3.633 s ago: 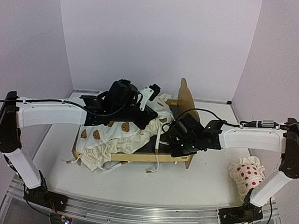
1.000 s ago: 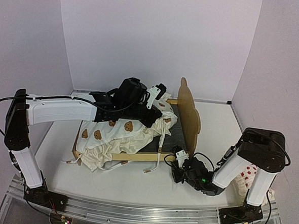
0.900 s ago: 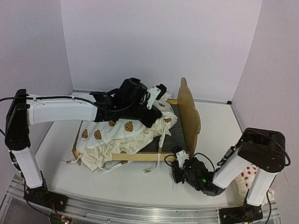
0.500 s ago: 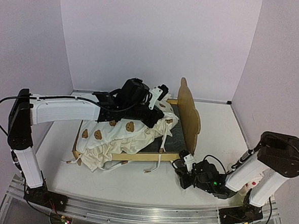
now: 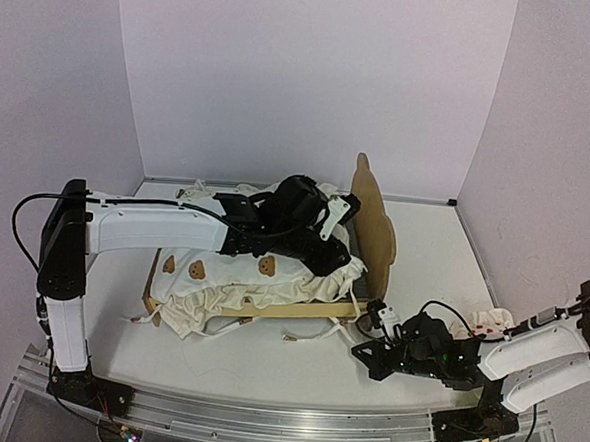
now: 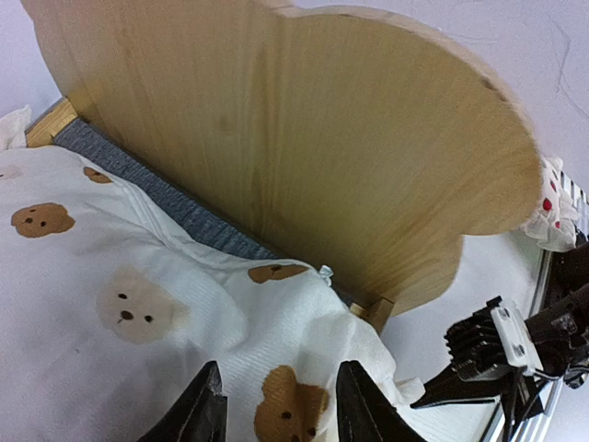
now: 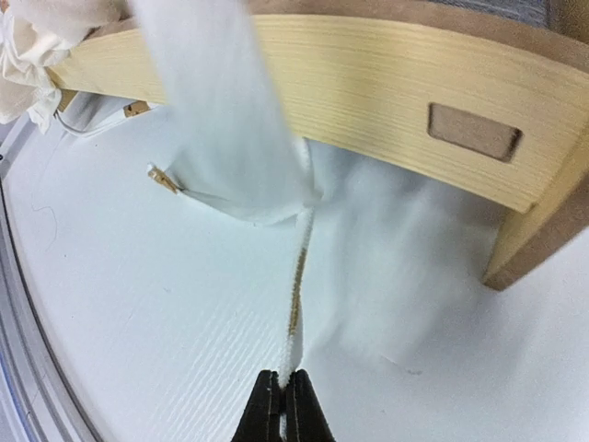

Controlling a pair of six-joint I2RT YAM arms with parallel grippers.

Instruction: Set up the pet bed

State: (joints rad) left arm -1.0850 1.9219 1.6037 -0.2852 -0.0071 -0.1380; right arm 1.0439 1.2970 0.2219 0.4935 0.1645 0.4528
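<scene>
White table (image 5: 266, 365) before lilac walls, with two arms at work. On the left gripper (image 6: 279, 382) the fingers (image 6: 207, 410) stand spread apart, grasping nothing, just above the cream bear-print cushion (image 6: 138, 276). On the right gripper (image 7: 281, 396) the fingers are pressed together on one thin white tie (image 7: 296, 295) of that cushion, low over the table and just in front of the near side rail (image 7: 368, 74). The cushion lies inside the pet bed (image 5: 375, 221) and covers most of the grey felt base (image 6: 184, 216); its ruffled edge spills over the near rail at the left end. The bed stands at mid-table, headboard upright at its right end. A white red-dotted pillow (image 5: 489, 318) lies on the table outside the bed, partly hidden behind the right arm. Count: one bed, one cushion, one pillow.
</scene>
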